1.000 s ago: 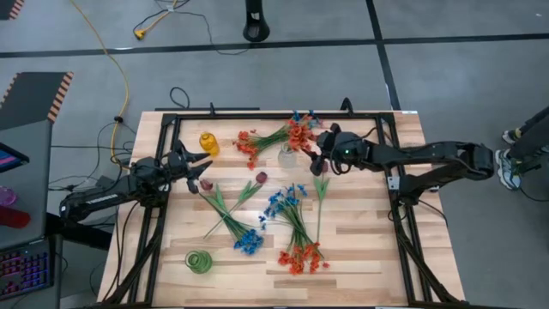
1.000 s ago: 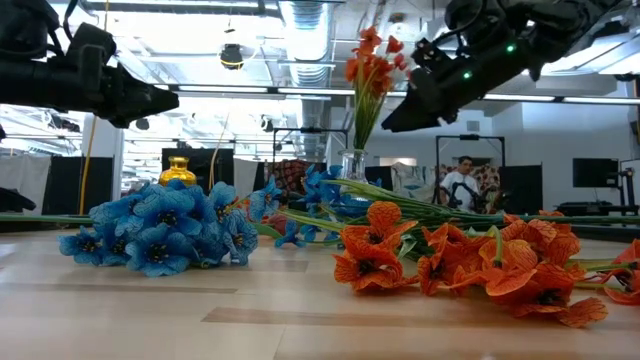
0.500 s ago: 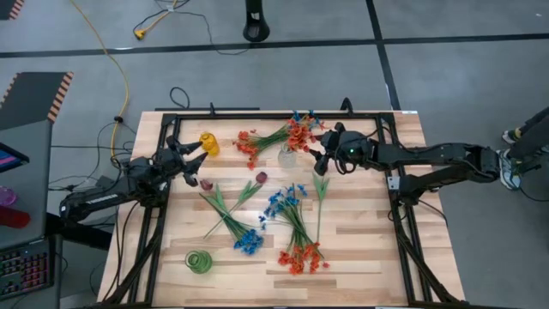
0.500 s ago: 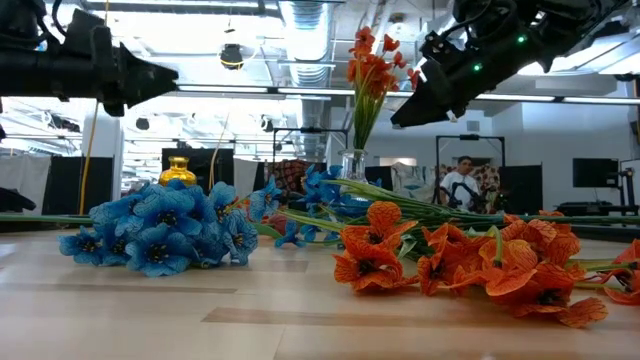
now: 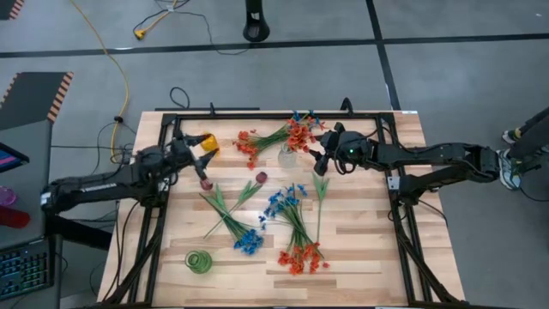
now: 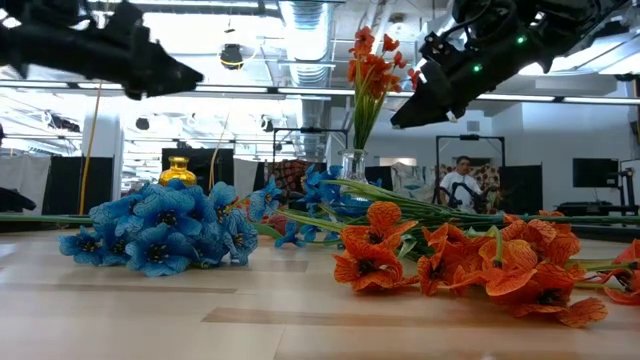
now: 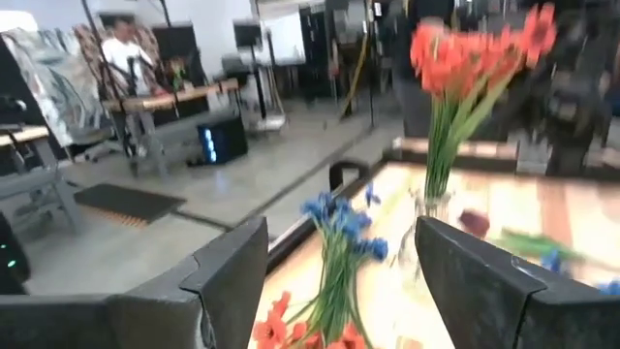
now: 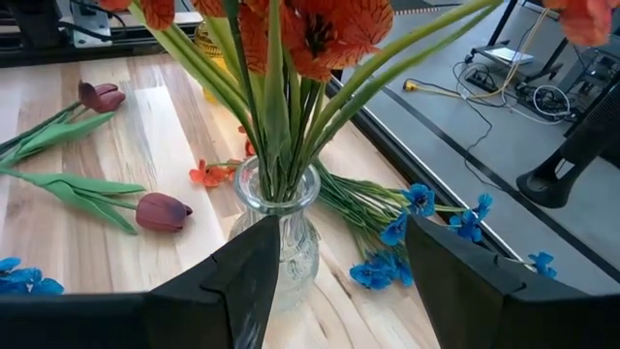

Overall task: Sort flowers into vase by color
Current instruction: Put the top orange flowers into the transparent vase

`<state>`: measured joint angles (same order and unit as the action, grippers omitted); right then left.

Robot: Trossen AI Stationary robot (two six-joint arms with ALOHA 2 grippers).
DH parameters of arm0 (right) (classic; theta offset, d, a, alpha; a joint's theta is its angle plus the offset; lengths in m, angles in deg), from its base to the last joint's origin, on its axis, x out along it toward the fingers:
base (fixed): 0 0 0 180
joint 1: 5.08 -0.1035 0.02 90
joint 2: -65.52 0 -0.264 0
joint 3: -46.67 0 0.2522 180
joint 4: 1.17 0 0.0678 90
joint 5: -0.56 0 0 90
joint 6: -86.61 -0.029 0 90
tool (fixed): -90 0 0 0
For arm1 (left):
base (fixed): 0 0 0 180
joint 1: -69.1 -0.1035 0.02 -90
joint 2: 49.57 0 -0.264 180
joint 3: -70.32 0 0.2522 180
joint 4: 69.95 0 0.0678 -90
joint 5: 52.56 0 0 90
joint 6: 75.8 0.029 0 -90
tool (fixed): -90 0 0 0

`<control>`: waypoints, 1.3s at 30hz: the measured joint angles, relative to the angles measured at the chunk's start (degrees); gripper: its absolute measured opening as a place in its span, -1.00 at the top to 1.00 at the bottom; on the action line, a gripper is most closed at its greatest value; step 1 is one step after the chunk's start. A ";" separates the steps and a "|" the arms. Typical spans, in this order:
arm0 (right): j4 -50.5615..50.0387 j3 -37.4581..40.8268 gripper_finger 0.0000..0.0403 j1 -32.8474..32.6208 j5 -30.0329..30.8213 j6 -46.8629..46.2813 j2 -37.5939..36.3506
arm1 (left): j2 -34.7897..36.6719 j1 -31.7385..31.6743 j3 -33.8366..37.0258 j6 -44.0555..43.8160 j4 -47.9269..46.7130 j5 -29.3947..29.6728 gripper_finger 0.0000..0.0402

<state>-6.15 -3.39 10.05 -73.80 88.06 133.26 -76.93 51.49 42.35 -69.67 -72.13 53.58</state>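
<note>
Where overhead hides it, low view shows clear vase [image 6: 352, 163] upright, orange-red flowers [image 6: 372, 62]

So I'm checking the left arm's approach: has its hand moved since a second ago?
Yes. In the high view the left hand has swung toward the table's far edge, from beside the maroon tulip up to the yellow vase, fingers open.

Above the wooden surface [image 5: 369, 232], the left gripper [image 5: 190, 151] hovers with jaws spread beside the yellow vase [image 5: 208, 142]. The right gripper [image 5: 321, 160] hovers next to the clear vase [image 5: 286, 155] holding orange-red flowers [image 5: 299, 133]. Maroon tulips [image 5: 260, 178], blue sprigs [image 5: 250, 241] and an orange-red sprig [image 5: 302, 257] lie loose mid-surface, a green vase [image 5: 198, 261] nearby.
</note>
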 joint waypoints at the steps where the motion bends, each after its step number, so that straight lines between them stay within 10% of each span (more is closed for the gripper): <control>1: -0.08 0.00 -0.24 0.00 -0.02 -0.02 0.00 | -2.86 0.00 -1.41 0.51 -0.12 0.00 -0.25; 20: -5.88 0.00 -0.24 -0.11 -0.11 -0.04 0.00 | -48.19 -0.39 -33.25 14.04 -12.73 0.69 -0.25; 39: -6.91 0.00 -0.24 -0.11 -0.15 0.00 0.00 | -73.42 -9.11 -47.35 13.18 -17.35 -8.21 -0.25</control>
<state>-13.06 -3.39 9.94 -73.95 88.06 133.26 -150.35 42.38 -5.00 -56.49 -89.48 45.38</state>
